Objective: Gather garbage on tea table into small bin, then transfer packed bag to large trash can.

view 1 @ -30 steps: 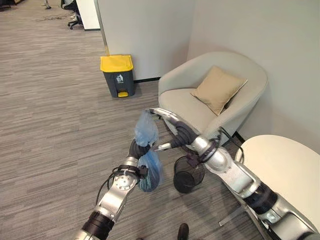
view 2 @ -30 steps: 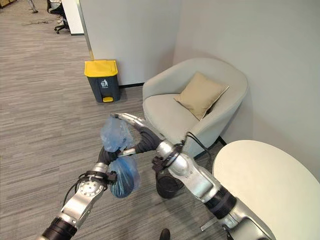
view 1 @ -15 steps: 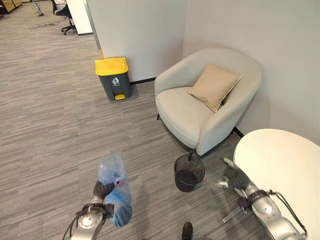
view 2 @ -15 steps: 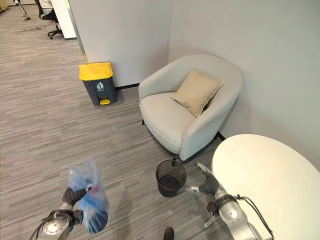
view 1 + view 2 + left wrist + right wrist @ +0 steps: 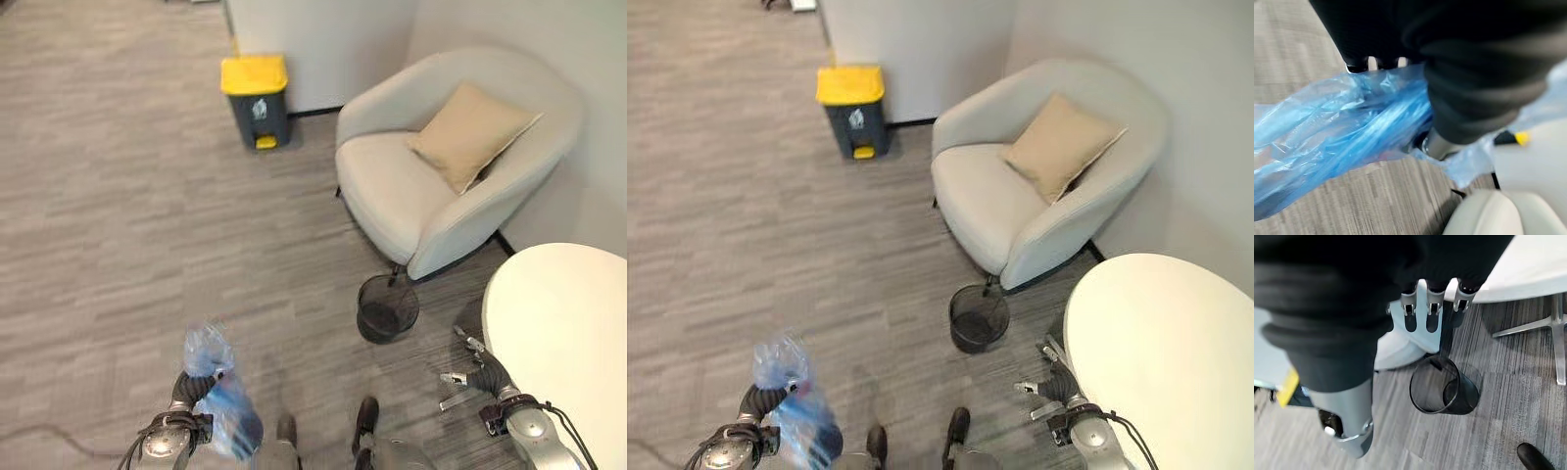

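A knotted blue plastic bag with rubbish inside hangs from my left hand, low at the left above the carpet. That hand's fingers are curled round the bag's neck, and the crumpled blue film spreads past them in the left wrist view. The small black mesh bin stands on the floor between the armchair and the tea table. Beside the table's edge my right hand hangs with fingers straight and holding nothing. The large grey trash can with a yellow lid stands far off against the wall.
A beige armchair with a tan cushion sits in the corner behind the small bin. Open grey carpet stretches from my left hand to the large can. The table's metal foot rests on the floor near the bin.
My right hand has left the top of the bag and dropped to the right by the table. The left hand has lowered with the bag. The camera has moved too.
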`<state>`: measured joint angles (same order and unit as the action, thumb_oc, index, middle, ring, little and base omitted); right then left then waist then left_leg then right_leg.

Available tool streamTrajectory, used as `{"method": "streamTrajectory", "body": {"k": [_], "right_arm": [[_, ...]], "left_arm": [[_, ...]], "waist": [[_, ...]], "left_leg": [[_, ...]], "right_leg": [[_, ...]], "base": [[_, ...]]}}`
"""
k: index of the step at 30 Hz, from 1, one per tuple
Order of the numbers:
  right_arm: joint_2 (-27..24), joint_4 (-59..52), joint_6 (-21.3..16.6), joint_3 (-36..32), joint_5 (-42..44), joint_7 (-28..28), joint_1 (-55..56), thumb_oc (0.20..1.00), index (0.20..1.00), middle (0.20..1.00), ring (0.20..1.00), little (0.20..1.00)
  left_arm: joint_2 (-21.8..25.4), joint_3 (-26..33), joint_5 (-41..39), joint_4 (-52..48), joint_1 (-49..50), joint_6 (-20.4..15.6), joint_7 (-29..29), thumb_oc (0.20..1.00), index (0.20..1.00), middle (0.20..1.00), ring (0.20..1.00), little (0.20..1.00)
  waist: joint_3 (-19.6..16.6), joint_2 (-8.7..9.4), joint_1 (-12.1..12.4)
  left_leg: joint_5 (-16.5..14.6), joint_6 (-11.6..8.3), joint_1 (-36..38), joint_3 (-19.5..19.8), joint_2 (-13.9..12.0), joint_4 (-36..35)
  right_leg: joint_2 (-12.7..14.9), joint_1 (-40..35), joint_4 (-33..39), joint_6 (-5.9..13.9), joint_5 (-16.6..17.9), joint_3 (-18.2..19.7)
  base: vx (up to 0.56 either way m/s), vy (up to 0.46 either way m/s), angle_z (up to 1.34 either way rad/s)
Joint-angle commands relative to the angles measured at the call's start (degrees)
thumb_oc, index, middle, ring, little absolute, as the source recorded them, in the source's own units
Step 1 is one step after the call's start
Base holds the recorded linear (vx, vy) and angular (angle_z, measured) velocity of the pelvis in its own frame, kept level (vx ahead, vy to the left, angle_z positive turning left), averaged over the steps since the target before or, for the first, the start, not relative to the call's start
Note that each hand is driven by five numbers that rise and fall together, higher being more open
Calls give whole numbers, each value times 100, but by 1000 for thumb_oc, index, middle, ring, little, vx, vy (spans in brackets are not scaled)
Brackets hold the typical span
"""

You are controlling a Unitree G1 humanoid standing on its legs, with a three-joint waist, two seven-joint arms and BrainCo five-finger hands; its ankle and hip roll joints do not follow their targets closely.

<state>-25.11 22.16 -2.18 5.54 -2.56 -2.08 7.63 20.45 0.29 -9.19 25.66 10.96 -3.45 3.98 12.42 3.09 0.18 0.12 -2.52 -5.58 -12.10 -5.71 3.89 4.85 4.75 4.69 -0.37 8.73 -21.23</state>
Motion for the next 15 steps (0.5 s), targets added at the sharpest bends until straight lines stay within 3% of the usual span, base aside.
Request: {"method": "streamTrajectory", "body": {"k": [1,6,9,10,12,13,15], "right_arm": [[-82,-51,-166,-156,67,-192,-158,1000,1000,1000,1000,1000],[69,81,-105,-69,64,-252,-303,1000,1000,1000,1000,1000],[187,78,-101,-54,64,-264,-363,1000,1000,1000,1000,1000],[232,91,-111,-61,86,-271,-373,1000,1000,1000,1000,1000],[257,69,-124,-68,105,-284,-378,1000,1000,1000,1000,1000],[281,36,-132,-52,121,-291,-379,1000,1000,1000,1000,1000],[252,53,-160,-26,183,-303,-428,1000,1000,1000,1000,1000]], "left_arm": [[294,233,-197,-133,-121,-324,1,200,200,200,200,200],[346,220,-175,-174,-143,-323,35,200,200,200,200,200],[457,236,-140,-263,-203,-318,37,200,200,200,200,200],[516,236,-124,-284,-249,-321,44,200,200,200,200,200],[582,215,-103,-310,-298,-329,47,200,200,200,200,200],[620,163,-103,-334,-365,-339,52,200,200,200,200,200],[635,142,-94,-311,-428,-356,53,200,200,200,200,200]], "waist": [[-328,40,-74],[-289,108,-3],[-215,124,42],[-171,144,40],[-137,148,13],[-71,115,-87],[-31,78,-134]], "left_leg": [[-404,-128,-122,-431,-14,367],[-623,59,-187,-317,168,428],[-745,216,-157,-180,333,383],[-644,294,-218,-204,385,391],[-672,327,-209,-115,439,397],[-710,382,-104,47,531,334],[-767,422,27,124,596,255]], "right_leg": [[311,-576,-383,661,-1265,46],[540,-527,-655,797,-1325,85],[768,-259,-1345,864,-1386,235],[826,-112,-1565,837,-1298,274],[784,42,-1842,844,-1278,460],[512,429,-2244,797,-1295,937],[419,687,-2190,752,-1207,1071]], "base": [[178,102,63],[126,204,19],[70,211,-4],[-1,129,3],[73,119,22],[210,162,36],[218,92,41]]}}
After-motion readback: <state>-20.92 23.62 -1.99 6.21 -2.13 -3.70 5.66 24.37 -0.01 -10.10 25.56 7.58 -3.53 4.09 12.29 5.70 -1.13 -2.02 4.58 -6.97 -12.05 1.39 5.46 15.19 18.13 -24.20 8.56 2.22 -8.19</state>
